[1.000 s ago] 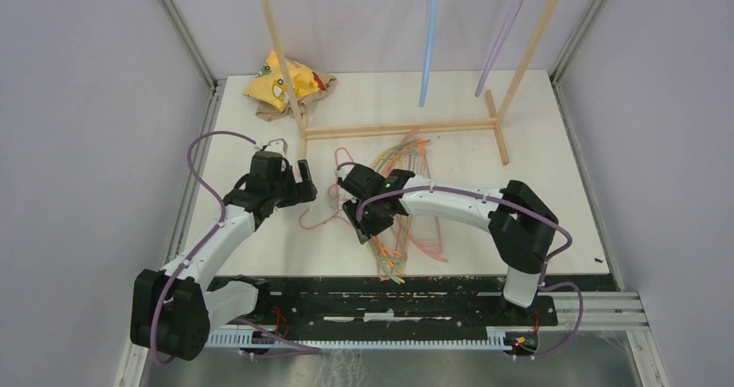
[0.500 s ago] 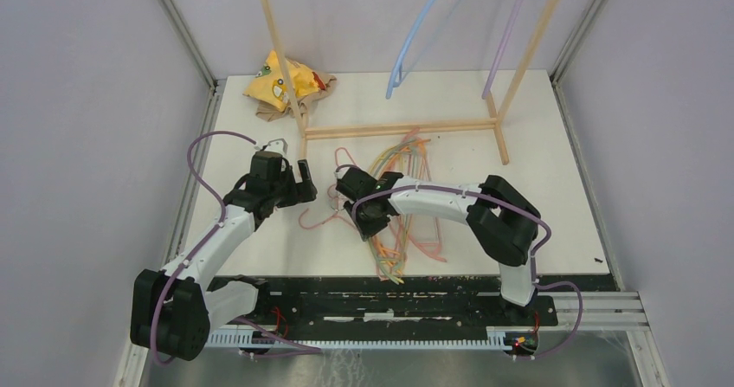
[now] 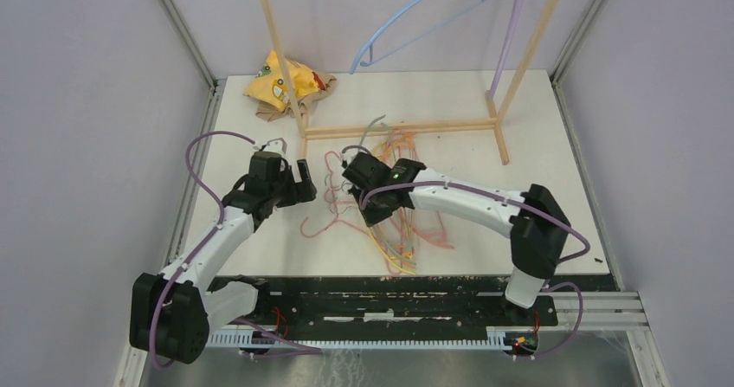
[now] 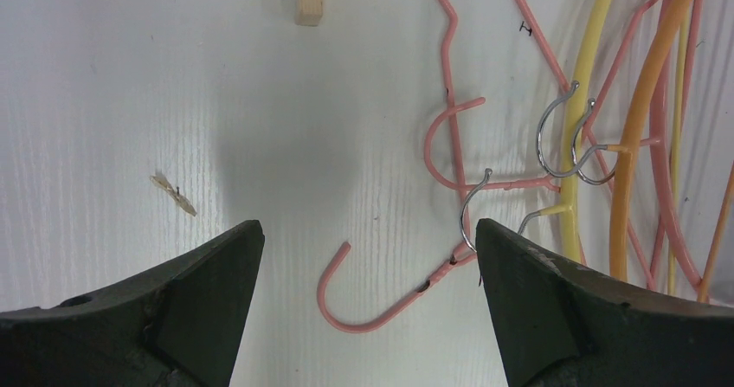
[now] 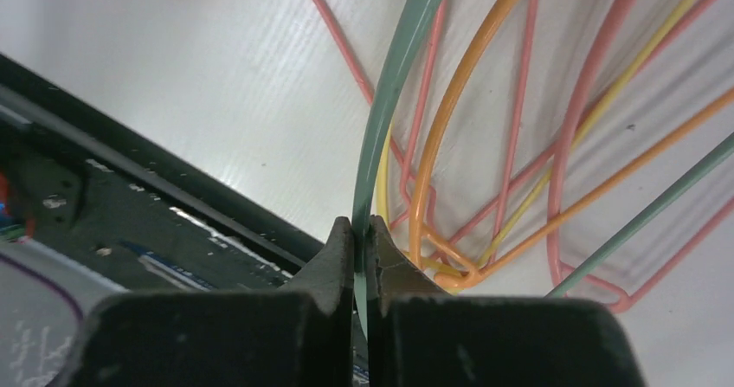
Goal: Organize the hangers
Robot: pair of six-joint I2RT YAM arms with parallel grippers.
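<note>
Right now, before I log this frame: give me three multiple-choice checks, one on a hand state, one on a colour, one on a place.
1. The left hand is:
A. open, holding nothing
B. shut on a pink hanger
C. shut on a yellow hanger

2. The hanger pinched in the right hand is:
A. orange
B. pale green
C. pink

3. The light blue hanger is:
A. in the left hand
B. hanging up between the posts of the wooden rack
C. in the right hand

Key:
1 A: it stands wide open with nothing gripped.
2 B: the pale green hanger runs straight into its closed tips.
3 B: it hangs high up, away from both hands.
</note>
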